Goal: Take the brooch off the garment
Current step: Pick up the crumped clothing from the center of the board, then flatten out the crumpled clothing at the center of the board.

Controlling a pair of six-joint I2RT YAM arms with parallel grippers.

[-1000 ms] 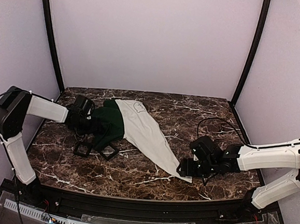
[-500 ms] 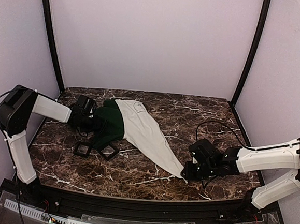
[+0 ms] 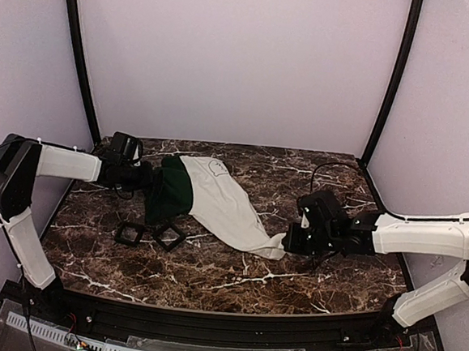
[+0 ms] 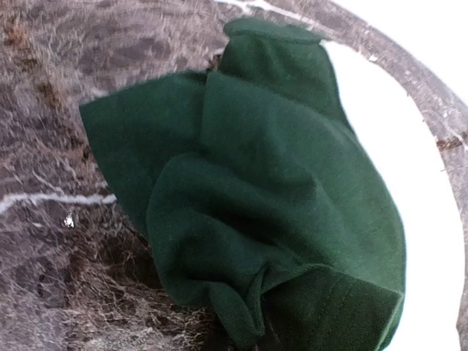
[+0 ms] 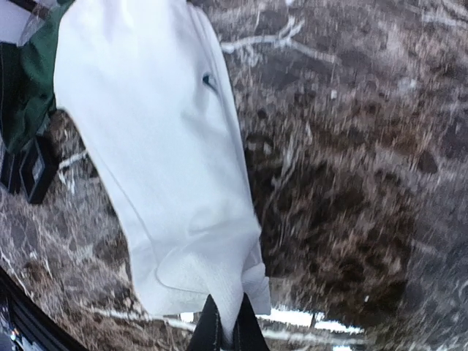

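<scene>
Between the closed jaws of the right gripper (image 3: pixel 287 243) lies the hem of the white, green-sleeved T-shirt (image 3: pixel 224 203), its long axis running to the left gripper (image 3: pixel 137 174), whose jaws cannot be read. Small flower-shaped brooch: unseen, probably nearer the left jaws.

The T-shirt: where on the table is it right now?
In the top view the T-shirt stretches diagonally across the marble table, green end by the left arm, white corner pinched in the right arm's fingers.
</scene>
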